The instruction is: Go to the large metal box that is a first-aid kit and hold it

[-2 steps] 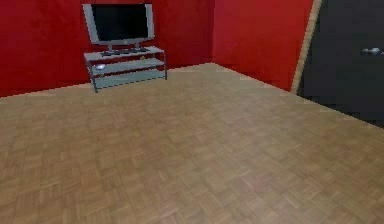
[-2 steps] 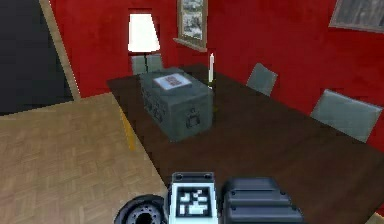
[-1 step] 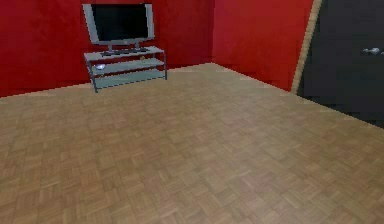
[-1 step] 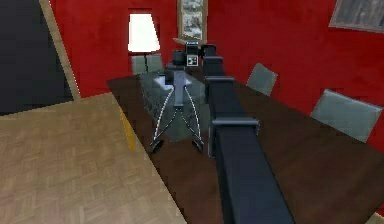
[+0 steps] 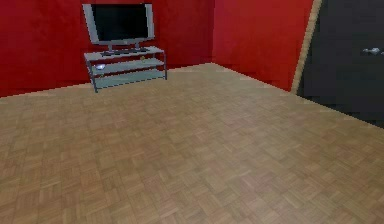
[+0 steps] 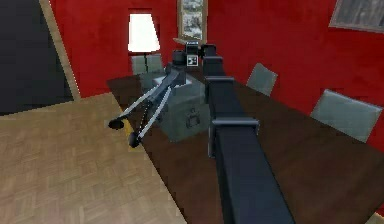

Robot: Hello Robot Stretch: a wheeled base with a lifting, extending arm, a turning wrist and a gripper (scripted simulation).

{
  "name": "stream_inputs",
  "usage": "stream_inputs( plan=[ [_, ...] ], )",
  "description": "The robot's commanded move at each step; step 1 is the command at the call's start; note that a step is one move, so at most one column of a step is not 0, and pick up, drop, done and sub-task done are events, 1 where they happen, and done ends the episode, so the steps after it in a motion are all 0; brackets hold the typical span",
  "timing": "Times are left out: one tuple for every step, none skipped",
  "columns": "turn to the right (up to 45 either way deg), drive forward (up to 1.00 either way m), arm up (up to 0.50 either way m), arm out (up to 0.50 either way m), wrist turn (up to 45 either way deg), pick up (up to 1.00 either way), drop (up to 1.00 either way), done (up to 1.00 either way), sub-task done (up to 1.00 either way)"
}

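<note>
Red walls and a wood floor [image 5: 190,150] all round, with a television [image 5: 119,22] on its low stand [image 5: 126,65] ahead in the forward view and a dark door [image 5: 345,60] to its right, but the action is out to the side: a dark table [image 6: 300,165] with a grey metal box [image 6: 188,112] standing near its corner, in front of a lamp [image 6: 143,32], and that looks like our first-aid kit. Arm [image 6: 235,140] reaches out over the table alongside the box, and the claw [image 6: 126,133] slants down across the box's near face, its two thin fingers [image 6: 150,105] running towards the table edge. Does it have the box? Can't tell, because the box sits on the table right behind those fingers, and how wide the claw is set can't be read from here either. To my eye the job now is the grasp itself: get the fingers either side of a solid part of the box, not skating over the lid, then lift straight up so it comes clear of the table without dragging or tipping off that edge; the grey chairs [image 6: 345,112] beyond are well out of the way
</note>
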Motion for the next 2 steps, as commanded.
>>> stream_inputs(
  plan=[
    [0.0, 0.00, 0.00, 0.00, 45.0, 0.00, 0.00, 0.00, 0.00],
    [0.0, 0.00, 0.00, 0.00, 45.0, 0.00, 0.00, 0.00, 0.00]
  ],
)
